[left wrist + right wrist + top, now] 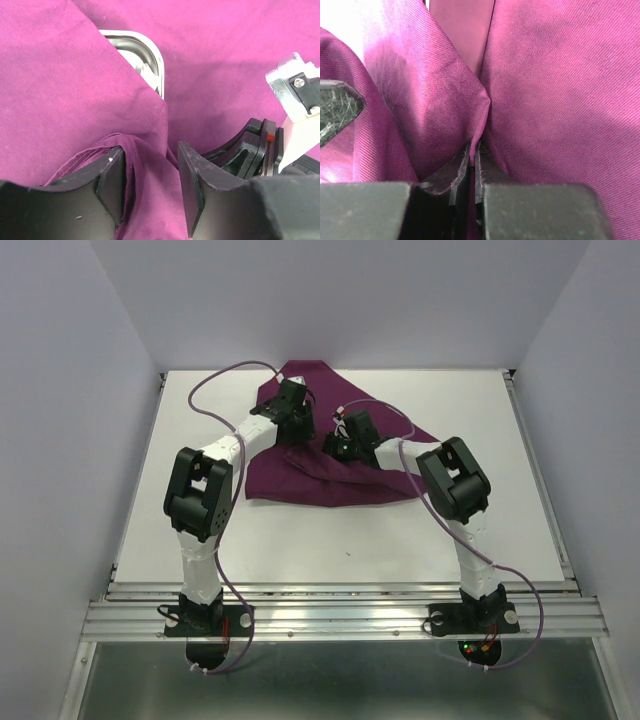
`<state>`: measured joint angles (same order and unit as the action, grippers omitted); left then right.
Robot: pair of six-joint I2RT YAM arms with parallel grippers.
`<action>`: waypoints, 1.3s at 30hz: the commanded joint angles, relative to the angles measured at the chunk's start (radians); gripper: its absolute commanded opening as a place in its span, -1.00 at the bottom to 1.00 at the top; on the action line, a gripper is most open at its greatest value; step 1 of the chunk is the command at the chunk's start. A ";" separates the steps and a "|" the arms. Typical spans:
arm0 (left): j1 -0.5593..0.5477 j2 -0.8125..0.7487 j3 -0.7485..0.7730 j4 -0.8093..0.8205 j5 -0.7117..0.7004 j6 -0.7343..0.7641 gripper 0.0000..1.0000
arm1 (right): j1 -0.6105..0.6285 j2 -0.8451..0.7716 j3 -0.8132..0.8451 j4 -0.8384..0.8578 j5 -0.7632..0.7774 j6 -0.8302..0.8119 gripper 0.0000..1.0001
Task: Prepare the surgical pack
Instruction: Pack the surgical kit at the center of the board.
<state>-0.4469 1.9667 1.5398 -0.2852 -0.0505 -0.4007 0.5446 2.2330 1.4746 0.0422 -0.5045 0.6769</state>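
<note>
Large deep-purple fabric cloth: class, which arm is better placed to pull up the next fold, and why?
Probably the right. The right arm's fingers are shut on a fold of the large deep-purple fabric cloth; the left arm's fingers stand open around another fold.

Your left arm (203, 502): black joint housings, white links, one lilac cable (215, 380) looping from base to wrist. Your right arm (455, 485): same build and same cable, with red and green lights (470, 647) glowing at its base. Your left jaws: matte black, wedge-shaped, flecked with pale specks. Your right jaws: black, with thin pads rough along the edges. Wrist bracket (295, 85): white, with two silvery screws.
</note>
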 commanded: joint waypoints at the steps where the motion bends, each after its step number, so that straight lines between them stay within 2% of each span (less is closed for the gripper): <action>1: 0.005 -0.045 0.039 0.063 -0.006 0.011 0.14 | 0.017 -0.032 -0.028 -0.039 0.024 -0.028 -0.99; 13: 0.005 -0.160 0.003 0.116 -0.077 0.008 0.18 | 0.017 -0.042 -0.034 -0.039 0.031 -0.028 -0.99; 17: 0.005 -0.144 0.042 0.055 -0.071 0.016 0.17 | 0.017 -0.047 -0.037 -0.039 0.035 -0.027 -0.99; 20: 0.005 -0.166 0.014 0.064 -0.069 0.007 0.16 | 0.017 -0.047 -0.039 -0.039 0.035 -0.027 -0.99; 26: 0.007 -0.216 0.022 0.031 -0.136 -0.007 0.03 | 0.017 -0.052 -0.046 -0.038 0.035 -0.027 -0.99; 35: 0.023 -0.337 -0.033 -0.006 -0.235 -0.046 0.01 | 0.017 -0.053 -0.046 -0.036 0.034 -0.025 -0.99; 39: 0.031 -0.387 -0.076 -0.052 -0.236 -0.070 -0.13 | 0.017 -0.055 -0.048 -0.036 0.034 -0.026 -0.99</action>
<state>-0.4252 1.6569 1.5021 -0.2977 -0.2459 -0.4393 0.5446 2.2185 1.4559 0.0410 -0.4934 0.6769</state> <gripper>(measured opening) 0.468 0.092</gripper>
